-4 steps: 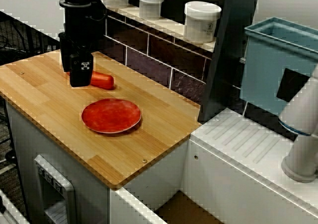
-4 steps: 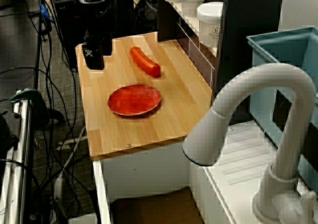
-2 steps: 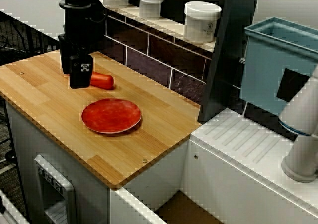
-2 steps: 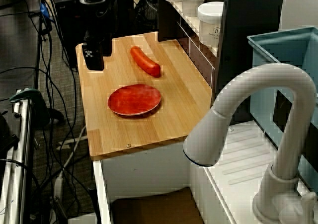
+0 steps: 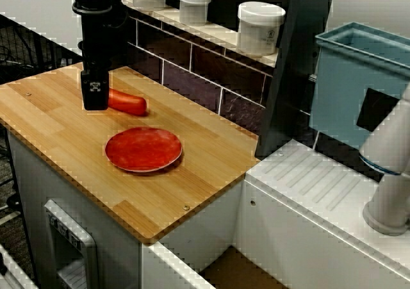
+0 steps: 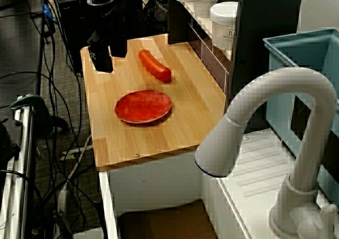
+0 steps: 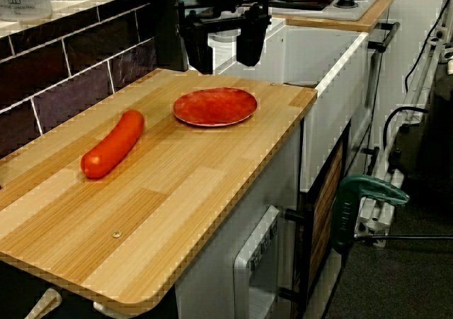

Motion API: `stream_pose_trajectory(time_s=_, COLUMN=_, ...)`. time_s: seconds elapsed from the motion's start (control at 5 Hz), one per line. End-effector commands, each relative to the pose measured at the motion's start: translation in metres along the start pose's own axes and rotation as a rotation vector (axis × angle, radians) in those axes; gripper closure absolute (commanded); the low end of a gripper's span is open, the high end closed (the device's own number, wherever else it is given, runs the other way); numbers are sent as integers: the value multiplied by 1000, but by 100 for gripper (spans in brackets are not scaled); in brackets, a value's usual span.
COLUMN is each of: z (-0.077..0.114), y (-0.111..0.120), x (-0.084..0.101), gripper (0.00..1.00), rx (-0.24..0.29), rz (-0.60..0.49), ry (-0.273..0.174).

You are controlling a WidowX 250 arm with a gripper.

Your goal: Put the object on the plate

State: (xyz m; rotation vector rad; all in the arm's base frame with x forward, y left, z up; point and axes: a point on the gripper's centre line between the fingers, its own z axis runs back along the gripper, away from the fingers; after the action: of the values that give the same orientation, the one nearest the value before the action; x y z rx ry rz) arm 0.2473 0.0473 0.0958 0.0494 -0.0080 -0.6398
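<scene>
I see the black hand (image 6: 109, 56) vertical, jaws apart, empty, above the wooden counter, beside the glossy red-orange sausage (image 6: 154, 65).

The worktop (image 5: 205, 173) is bare wood around the plate (image 5: 143, 148) on every side, and a clear strip separates the plate from the sausage (image 5: 126, 102). Above both, the space is open. Along the far edge a tiled wall (image 5: 192, 71) rises directly behind the sausage, topped by a ledge of white jars (image 5: 260, 27) (limiting approach from that side). The black gripper (image 6: 107, 53) hangs over the worktop, beside the sausage, fingers (image 6: 100, 60) spread with a gap between. A faucet (image 6: 275, 143) stands well apart, over the sink side.
</scene>
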Motion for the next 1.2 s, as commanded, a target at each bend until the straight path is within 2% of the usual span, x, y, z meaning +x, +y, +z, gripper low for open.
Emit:
stream_pose_trajectory(time_s=0.0, z=-4, y=61, x=4, gripper=0, rx=4, rz=-170, ry=-52)
stream_pose_trajectory(time_s=0.2, z=2, y=86, x=11, gripper=0, rx=-17, rz=-280, ry=-102)
stream_pose_trajectory(time_s=0.4, z=-1, y=99, x=22, gripper=0, rx=1, rz=-392, ry=-87)
stream_pose_trajectory(time_s=0.6, z=-6, y=101, x=25, gripper=0, rx=-43, rz=-458, ry=-109)
stream_pose_trajectory(time_s=0.8, z=-6, y=95, x=27, gripper=0, rx=-45, rz=-531, ry=-104)
stream_pose_trajectory(time_s=1.0, z=0, y=96, x=25, gripper=0, rx=-23, rz=-542, ry=-101)
